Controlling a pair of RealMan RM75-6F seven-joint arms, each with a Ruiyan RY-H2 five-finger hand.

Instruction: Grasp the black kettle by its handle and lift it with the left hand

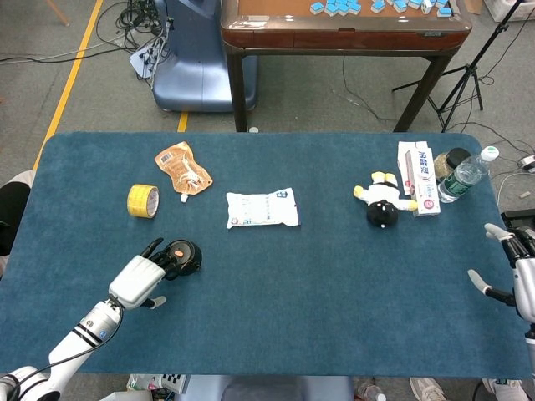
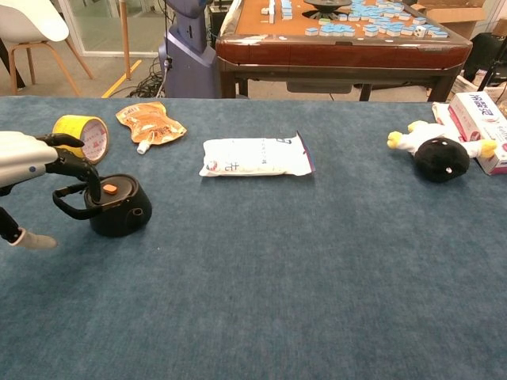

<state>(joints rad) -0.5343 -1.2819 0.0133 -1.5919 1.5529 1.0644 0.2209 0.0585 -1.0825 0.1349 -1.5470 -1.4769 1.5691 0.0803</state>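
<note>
The left hand [image 2: 36, 162] curls its dark fingers [image 2: 79, 169] over the black kettle's [image 2: 117, 206] handle [image 2: 67, 202], apparently not yet gripping, the kettle just beyond its fingertips.

Left hand [image 1: 144, 279]: white shell, black fingers; black-banded white forearm.

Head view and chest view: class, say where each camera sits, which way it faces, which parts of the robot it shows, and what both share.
Head view: high above the near edge, looking steeply down on the blue felt table; shows the left hand with its forearm and the right hand at the right edge.
Chest view: low at the near edge, facing forward and down across the table toward the wooden mahjong table; shows only the left hand.
Shared: the left hand at the small black kettle, yellow tape roll, white packet, black plush toy.
</note>
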